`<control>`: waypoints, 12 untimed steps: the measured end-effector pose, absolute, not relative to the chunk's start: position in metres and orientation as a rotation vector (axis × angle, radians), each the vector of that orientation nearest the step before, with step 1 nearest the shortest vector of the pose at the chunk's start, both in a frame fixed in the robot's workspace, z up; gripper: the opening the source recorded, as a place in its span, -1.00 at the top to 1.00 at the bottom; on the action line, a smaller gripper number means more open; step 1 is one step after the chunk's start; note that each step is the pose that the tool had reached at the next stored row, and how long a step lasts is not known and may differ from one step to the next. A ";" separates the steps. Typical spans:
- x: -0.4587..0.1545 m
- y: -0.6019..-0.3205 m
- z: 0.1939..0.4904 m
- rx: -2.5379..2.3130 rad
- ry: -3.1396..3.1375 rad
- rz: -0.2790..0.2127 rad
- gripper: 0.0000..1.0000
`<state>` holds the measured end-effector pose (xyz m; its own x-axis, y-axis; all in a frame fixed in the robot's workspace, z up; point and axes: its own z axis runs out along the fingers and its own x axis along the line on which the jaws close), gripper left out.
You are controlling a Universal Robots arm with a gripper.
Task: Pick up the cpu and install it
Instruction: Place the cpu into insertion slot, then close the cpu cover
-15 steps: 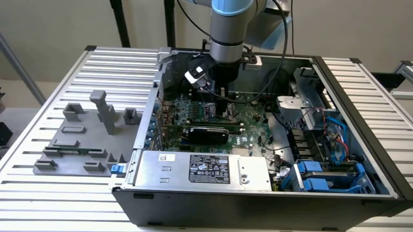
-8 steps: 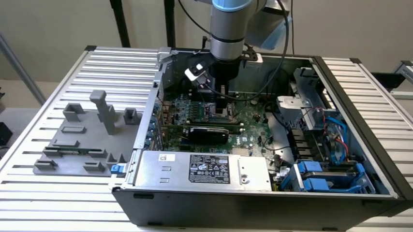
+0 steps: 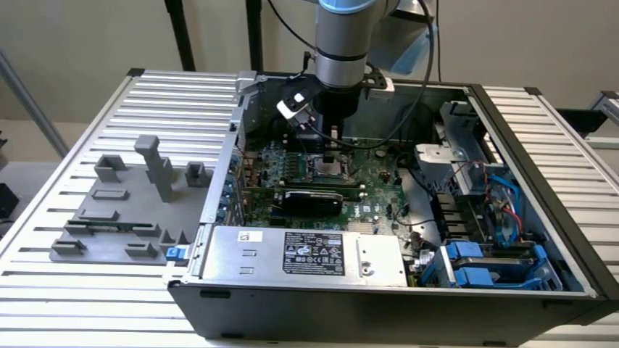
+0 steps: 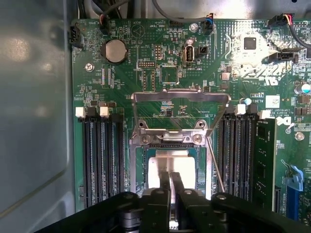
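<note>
Cpu (image 4: 172, 164) lay flat in the open socket (image 4: 134, 167), silver top up, square so no long axis, edges squared with the frame. Gripper (image 4: 170, 187) sat right over it, jaws pinched nearly together, nothing visibly gripped.

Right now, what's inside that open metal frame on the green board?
The pale silver cpu lies in the socket. The gripper covers part of it, and whatever is beneath the chip is hidden.
</note>
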<state>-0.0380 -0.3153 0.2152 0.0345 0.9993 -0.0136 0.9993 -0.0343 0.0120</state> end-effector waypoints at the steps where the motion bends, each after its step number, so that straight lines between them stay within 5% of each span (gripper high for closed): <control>1: -0.038 -0.315 0.215 2.246 2.170 -0.002 0.76; 12: -0.038 -0.315 0.215 2.246 2.170 -0.002 0.79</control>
<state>-0.0380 -0.3153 0.2154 0.0345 0.9993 -0.0136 0.9993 -0.0343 0.0120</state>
